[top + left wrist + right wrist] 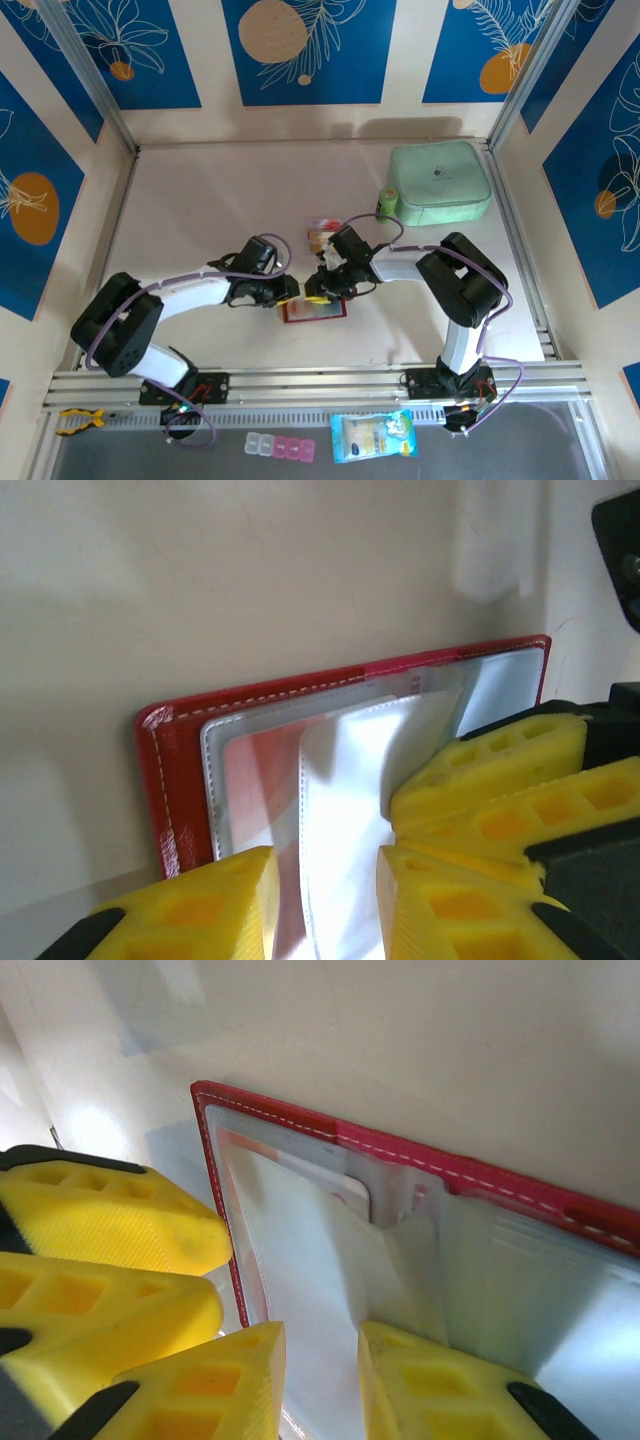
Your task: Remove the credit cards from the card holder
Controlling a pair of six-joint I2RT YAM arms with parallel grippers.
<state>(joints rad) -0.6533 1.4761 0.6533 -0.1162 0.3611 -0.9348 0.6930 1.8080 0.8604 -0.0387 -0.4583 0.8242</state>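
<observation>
You're looking at two matching arms, left arm (190, 295) and right arm (400, 268), both wearing glossy white shells between rounded black joint housings. Purple cables (87, 345) are looping along each one, near base to wrist. Black bases (185, 388) are showing small red bits. Left gripper (325, 900) and right gripper (320, 1385) are carrying chunky yellow fingers (200, 910) with rectangular pockets moulded in, and black mounts (75, 938) are backing them.

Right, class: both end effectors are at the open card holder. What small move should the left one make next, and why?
Probably close the left end effector on the red-and-white card: its jaws stand apart astride the clear sleeve, and the card sits inside the card holder.
</observation>
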